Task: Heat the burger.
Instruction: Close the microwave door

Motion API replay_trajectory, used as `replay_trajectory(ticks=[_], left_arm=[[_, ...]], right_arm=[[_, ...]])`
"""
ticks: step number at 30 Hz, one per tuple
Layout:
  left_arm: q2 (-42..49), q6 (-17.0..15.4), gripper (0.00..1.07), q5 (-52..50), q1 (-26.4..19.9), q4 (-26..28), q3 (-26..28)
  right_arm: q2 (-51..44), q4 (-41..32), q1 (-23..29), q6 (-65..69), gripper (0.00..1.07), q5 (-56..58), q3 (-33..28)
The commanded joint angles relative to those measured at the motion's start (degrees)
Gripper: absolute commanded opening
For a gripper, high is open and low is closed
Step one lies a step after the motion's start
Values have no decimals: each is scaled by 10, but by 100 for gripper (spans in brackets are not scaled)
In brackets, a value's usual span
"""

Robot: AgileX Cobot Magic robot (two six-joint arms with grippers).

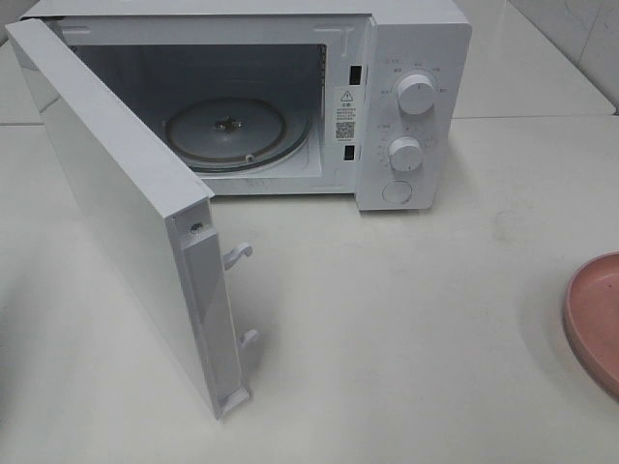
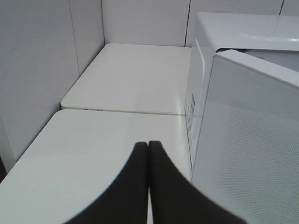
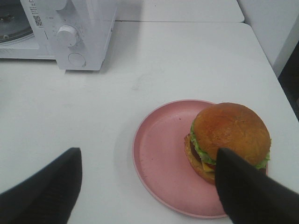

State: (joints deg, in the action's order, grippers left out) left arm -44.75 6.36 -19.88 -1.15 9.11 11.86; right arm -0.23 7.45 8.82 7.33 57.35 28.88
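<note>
step: pre-grasp | microwave [image 1: 290,106] open | right gripper [image 3: 147,186] wide over burger [image 3: 230,135], contact unclear | left gripper [image 2: 148,186] closed, empty | next: grasp burger

White worktop [image 1: 406,319], glossy, seam running across behind microwave between two slabs. White microwave [image 1: 411,106] stands on worktop toward far edge, door [image 1: 126,213] swung wide open toward near-left part. Pink plate [image 1: 595,319] lies flat on worktop at right edge, well apart from microwave. Faint scuff marks on surface between them.
</note>
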Motion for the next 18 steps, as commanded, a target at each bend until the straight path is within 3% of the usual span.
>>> replay_trajectory(ticks=[1, 2, 4, 5, 6, 9, 13, 18], left_arm=[[-38, -98, 0, -62, -2, -113, -8], [-38, -98, 0, -62, -2, -113, -8], [-72, -163, 0, -97, -2, -196, -8], [-72, -163, 0, -97, -2, -196, -8], [-97, -193, 0, -126, -2, -237, -8], [-133, -208, 0, -170, -2, -276, -8], [-170, -211, 0, -202, 0, -283, -3], [-223, -197, 0, -215, 52, -282, 14]], right_arm=[[-17, 1, -3, -10, 76, -2, -3], [-17, 1, -3, -10, 76, -2, -3], [-17, 1, -3, -10, 76, -2, -3], [-17, 1, -3, -10, 76, -2, -3], [-17, 1, -3, -10, 76, -2, -3], [-17, 1, -3, -10, 76, -2, -3], [-17, 1, -3, -10, 76, -2, -3], [-17, 1, -3, -10, 76, -2, -3]])
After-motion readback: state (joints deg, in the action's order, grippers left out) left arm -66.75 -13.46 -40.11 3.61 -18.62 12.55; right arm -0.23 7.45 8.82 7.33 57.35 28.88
